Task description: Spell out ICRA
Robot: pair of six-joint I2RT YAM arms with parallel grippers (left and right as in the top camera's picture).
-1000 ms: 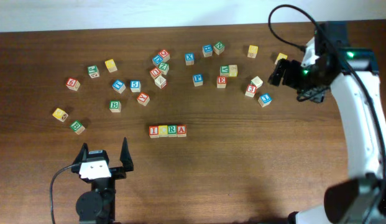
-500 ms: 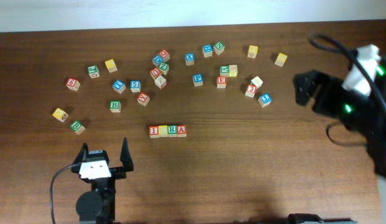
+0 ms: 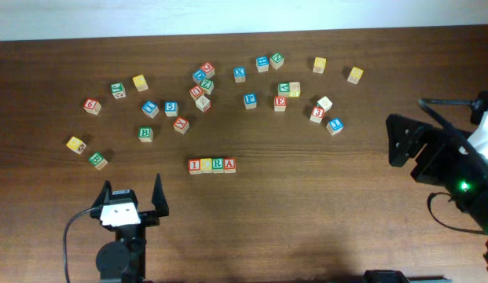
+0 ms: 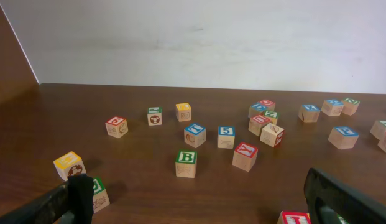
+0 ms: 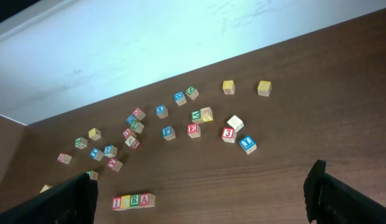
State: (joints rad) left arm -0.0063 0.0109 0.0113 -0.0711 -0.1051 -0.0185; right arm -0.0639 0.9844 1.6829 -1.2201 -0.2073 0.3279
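Note:
A row of four letter blocks [image 3: 212,164] lies in the middle of the table: red I, a yellow block, green R, red A, touching side by side. It also shows in the right wrist view [image 5: 133,201]. Its red end block [image 4: 296,218] peeks in at the bottom of the left wrist view. My left gripper [image 3: 132,196] is open and empty, a little in front and left of the row. My right gripper [image 3: 407,149] is open and empty, high over the right side of the table, far from the row.
Several loose letter and number blocks are scattered across the back half of the table, such as a green B [image 3: 145,134], a red E [image 3: 280,103] and a yellow block [image 3: 354,75]. A yellow block [image 3: 75,144] and a green one [image 3: 97,160] lie at the left.
My right arm has pulled back from the yellow block at the back right, moving right and toward the front of the table. The blocks and the left arm have not moved.

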